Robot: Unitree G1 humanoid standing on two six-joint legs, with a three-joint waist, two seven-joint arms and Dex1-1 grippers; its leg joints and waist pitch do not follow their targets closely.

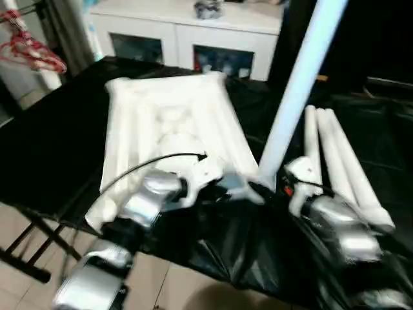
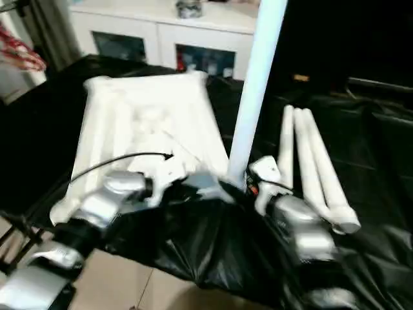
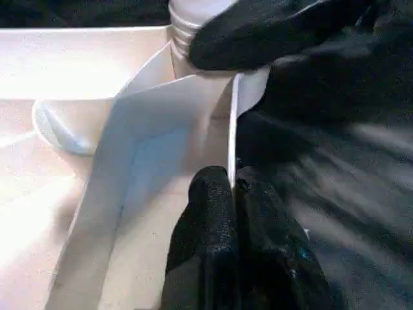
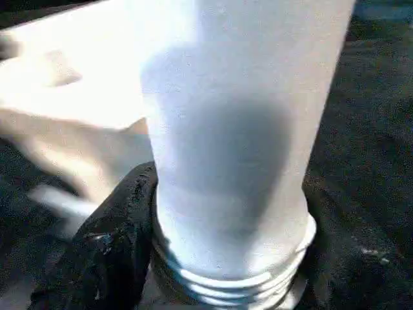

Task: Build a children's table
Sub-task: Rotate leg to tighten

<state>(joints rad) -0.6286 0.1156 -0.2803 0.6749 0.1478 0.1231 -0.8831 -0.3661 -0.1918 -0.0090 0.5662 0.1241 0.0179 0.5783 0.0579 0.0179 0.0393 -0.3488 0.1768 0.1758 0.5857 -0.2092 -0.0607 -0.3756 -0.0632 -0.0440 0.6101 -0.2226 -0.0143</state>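
Note:
The white table top (image 1: 168, 123) lies upside down on the black-covered table, ribbed side up. My left gripper (image 3: 233, 184) is shut on the thin rim wall near the top's near right corner. One white leg (image 1: 297, 84) stands upright at that corner, its threaded end (image 4: 226, 284) low at the socket. My right gripper (image 1: 271, 181) is shut on the leg's lower part, one black finger (image 4: 110, 245) pressed against its side. Three more legs (image 1: 335, 155) lie side by side on the cloth to the right.
The black cloth (image 1: 51, 148) hangs over the table's near edge above a tiled floor. A white cabinet (image 1: 187, 39) with glass doors stands behind the table. Red hangers (image 1: 32, 51) hang at the far left.

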